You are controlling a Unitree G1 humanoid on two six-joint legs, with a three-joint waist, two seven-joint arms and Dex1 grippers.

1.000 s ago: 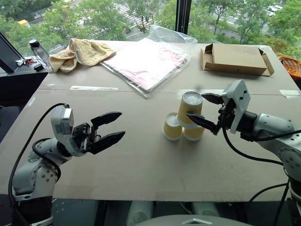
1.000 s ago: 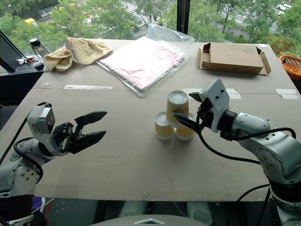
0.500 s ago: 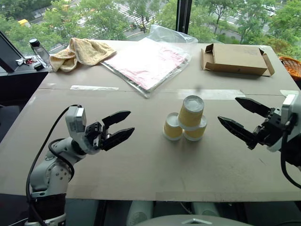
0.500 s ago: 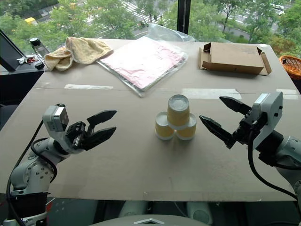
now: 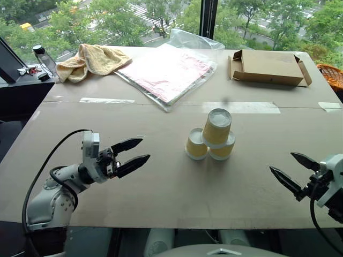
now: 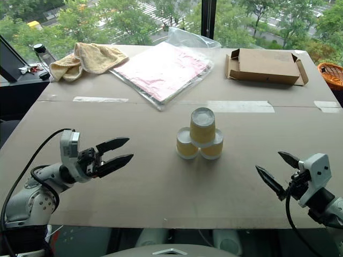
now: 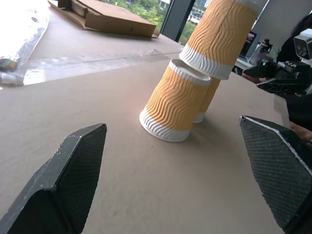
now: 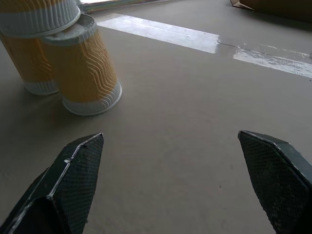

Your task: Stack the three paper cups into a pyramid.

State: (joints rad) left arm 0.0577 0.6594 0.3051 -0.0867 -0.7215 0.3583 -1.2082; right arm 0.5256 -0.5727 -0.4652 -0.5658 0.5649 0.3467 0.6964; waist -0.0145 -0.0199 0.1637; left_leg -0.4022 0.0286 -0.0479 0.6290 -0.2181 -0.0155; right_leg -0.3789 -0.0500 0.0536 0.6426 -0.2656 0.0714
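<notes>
- The left gripper (image 5: pixel 132 152) is hovering low over the near left part of the table (image 5: pixel 161 203), its two black fingers standing wide apart with nothing between them.
- The right gripper (image 5: pixel 294 171) is hanging at the near right edge of the same table, its fingers also spread wide and holding nothing.
- Both grippers are pointing inward, toward the middle of the table, and each is sitting well apart from the cups.
- The three paper cups (image 5: pixel 211 140) are standing together near the table's centre, between the two grippers and a little farther from the robot than either.
- All three are sitting upside down, white base upward, long axis upright.
- Two cups are forming the bottom row, side by side and touching; the third cup (image 5: pixel 217 126) is resting on top of them, leaning slightly.
- From the left wrist view, the top cup is sitting across the bases of the lower pair, with the nearer lower cup (image 7: pixel 174 102) plainly in front of the other.
- Judging from this, the pyramid (image 6: pixel 199 136) appears to be built, and no further grasp seems to be needed.
- The two grippers are looking about equally far from the stack.
- Farther back, a yellow towel (image 5: pixel 94 59), a clear plastic bag with pink contents (image 5: pixel 169 69) and an open cardboard box (image 5: pixel 268 67) are lying along the far side of the table, well away from the cups.
</notes>
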